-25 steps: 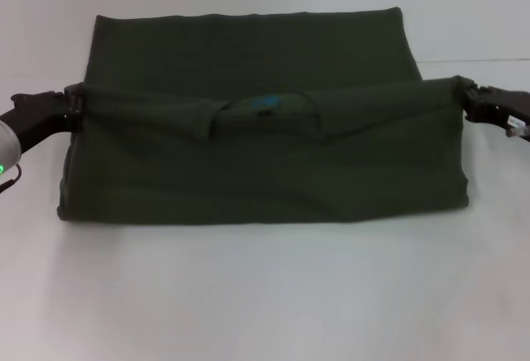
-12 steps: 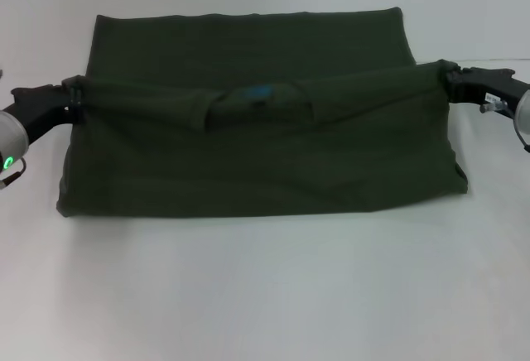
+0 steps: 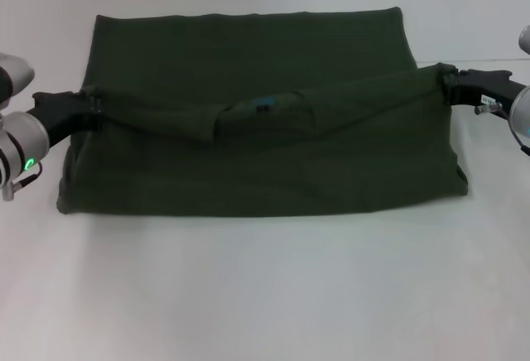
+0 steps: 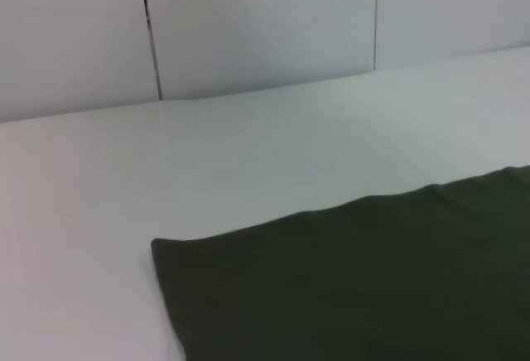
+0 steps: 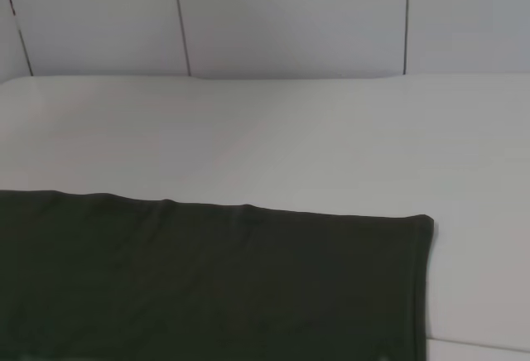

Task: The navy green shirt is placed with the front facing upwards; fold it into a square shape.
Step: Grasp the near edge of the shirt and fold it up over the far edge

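Green shirt [image 3: 265, 158] spread on the white worktop [image 3: 265, 295], near half doubled over. At its left edge the left tool [image 3: 87, 106] is pinched onto the folded cloth; at the right edge the right tool [image 3: 450, 82] grips likewise. Beyond, the flat back layer.

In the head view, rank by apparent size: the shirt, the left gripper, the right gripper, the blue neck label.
1. Navy green shirt, by far the largest.
2. Left gripper and right gripper: look alike, each pinching a shirt corner at the frame edge; unranked.
3. Blue neck label, smallest.
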### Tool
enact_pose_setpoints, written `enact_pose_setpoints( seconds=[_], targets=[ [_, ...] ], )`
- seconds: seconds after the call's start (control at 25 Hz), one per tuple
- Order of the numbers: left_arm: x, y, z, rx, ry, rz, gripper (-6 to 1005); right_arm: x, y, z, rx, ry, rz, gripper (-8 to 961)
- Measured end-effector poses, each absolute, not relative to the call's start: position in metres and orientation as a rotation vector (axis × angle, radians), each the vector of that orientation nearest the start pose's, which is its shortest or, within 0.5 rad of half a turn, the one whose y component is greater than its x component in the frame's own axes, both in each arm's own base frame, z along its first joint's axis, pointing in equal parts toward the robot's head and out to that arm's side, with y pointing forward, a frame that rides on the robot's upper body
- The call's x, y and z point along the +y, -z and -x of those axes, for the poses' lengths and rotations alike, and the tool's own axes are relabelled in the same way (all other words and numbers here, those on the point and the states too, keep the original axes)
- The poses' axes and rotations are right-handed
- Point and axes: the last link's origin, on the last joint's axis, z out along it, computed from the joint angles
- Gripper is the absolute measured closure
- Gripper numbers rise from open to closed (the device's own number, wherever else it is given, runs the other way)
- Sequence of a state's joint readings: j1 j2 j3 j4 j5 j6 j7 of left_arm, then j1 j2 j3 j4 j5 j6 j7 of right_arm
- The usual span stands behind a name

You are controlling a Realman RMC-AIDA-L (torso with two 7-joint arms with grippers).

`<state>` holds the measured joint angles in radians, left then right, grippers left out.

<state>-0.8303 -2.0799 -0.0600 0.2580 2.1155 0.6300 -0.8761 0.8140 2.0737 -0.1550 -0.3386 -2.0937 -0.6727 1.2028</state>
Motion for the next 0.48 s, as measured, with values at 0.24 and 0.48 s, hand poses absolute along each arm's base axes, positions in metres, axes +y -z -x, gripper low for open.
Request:
enact_pose_setpoints(
  seconds=[0.24, 0.48],
  targets=[
    [0.4378, 0.0038, 0.3084, -0.771, 0.311, 1.916, 966, 0.4457, -0.0081, -0.2973, 0.874, -0.394, 1.947, 922],
    [0.4375, -0.0011, 0.3116, -0.787, 0.335, 1.874, 965, 0.4496, -0.0077, -0.2911, 0.858, -0.4, 1.956, 921]
  ],
)
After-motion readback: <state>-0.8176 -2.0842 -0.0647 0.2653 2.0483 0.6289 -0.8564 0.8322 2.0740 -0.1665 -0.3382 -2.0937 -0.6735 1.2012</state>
